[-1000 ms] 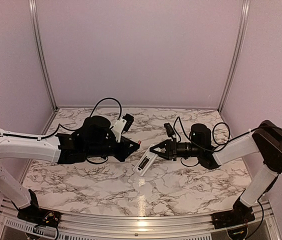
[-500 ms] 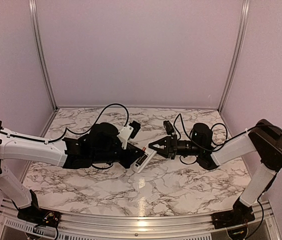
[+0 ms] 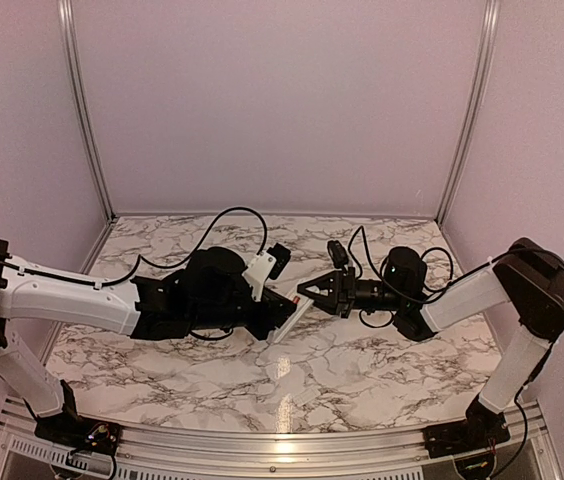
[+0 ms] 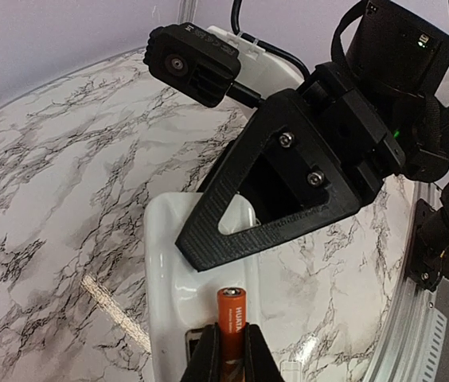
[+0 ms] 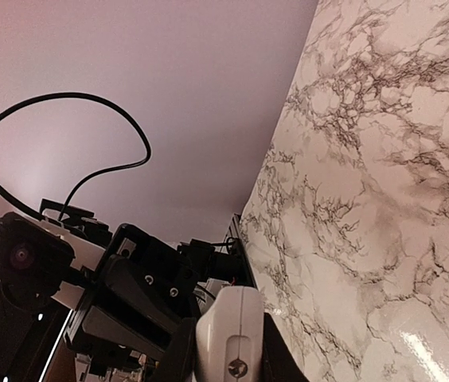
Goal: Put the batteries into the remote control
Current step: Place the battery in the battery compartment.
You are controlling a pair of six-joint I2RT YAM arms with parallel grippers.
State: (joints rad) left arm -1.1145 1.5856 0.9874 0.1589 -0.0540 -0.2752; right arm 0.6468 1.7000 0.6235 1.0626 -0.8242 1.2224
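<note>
— Comparing the overhead view with half a second ago, what differs?
— The left arm (image 3: 72, 295) reaches farther right, so the left tool (image 3: 280, 308) now sits over the remote (image 3: 280, 330). The battery's red tip, seen from above before, still shows beside it. The right tool (image 3: 307, 292) has hardly shifted.
— How do the tools stand?
— The left one is pinched on the battery (image 4: 232, 318), its fingers (image 4: 207, 360) tight on either side. The right one is clamped on the remote's end, one black finger (image 4: 288, 224) lying across the plain white back.
— And the battery against the remote?
— It hangs just over the white back, free end toward the right tool. Whether it touches, I cannot tell.
— The surroundings?
— A tabletop (image 3: 362, 360) of white marble pattern with grey veins, pale lilac walls (image 3: 282, 100) on three sides, and a metal rail (image 3: 282, 445) along the near edge.
</note>
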